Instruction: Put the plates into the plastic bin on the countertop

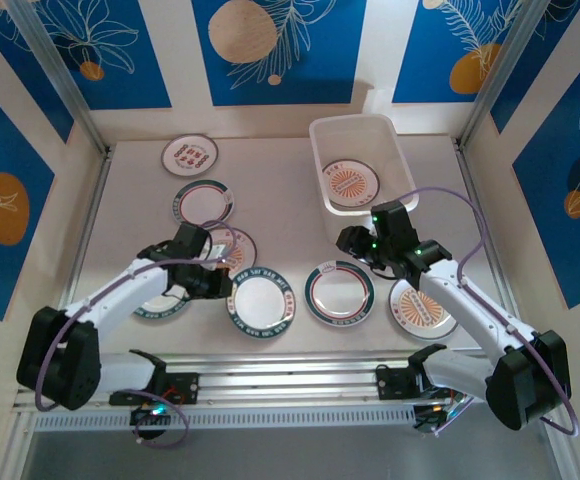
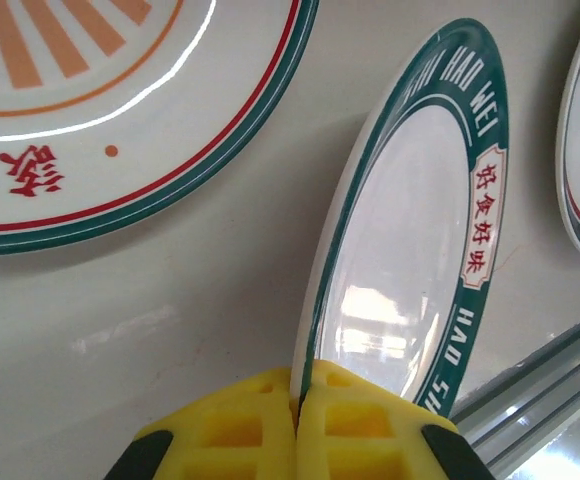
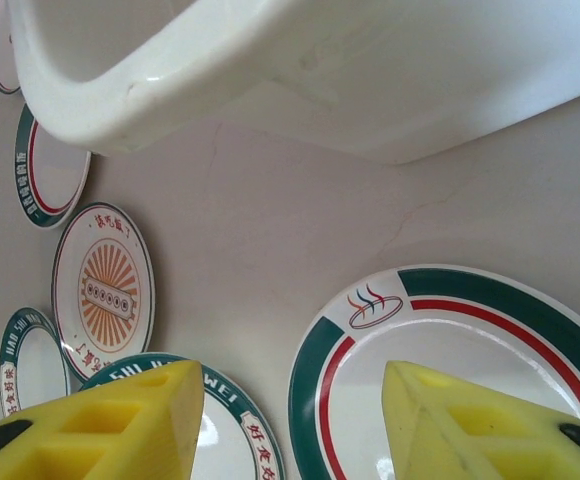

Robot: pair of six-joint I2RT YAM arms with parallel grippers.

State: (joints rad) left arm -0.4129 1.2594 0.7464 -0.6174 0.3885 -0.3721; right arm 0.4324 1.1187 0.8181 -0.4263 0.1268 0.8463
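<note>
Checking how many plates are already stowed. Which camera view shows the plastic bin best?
Top external view: the whole plastic bin is seen from above, open, with one orange-patterned plate lying inside. The right wrist view catches its rounded corner and outer wall from low down, contents hidden.

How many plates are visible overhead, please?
8 plates: one in the bin, two far left, three around the left arm, one central, one under the right arm; some may hide.

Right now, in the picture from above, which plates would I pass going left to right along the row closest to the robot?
half-hidden green-rimmed plate → green-lettered plate → green-and-red ringed plate → orange sunburst plate
</note>
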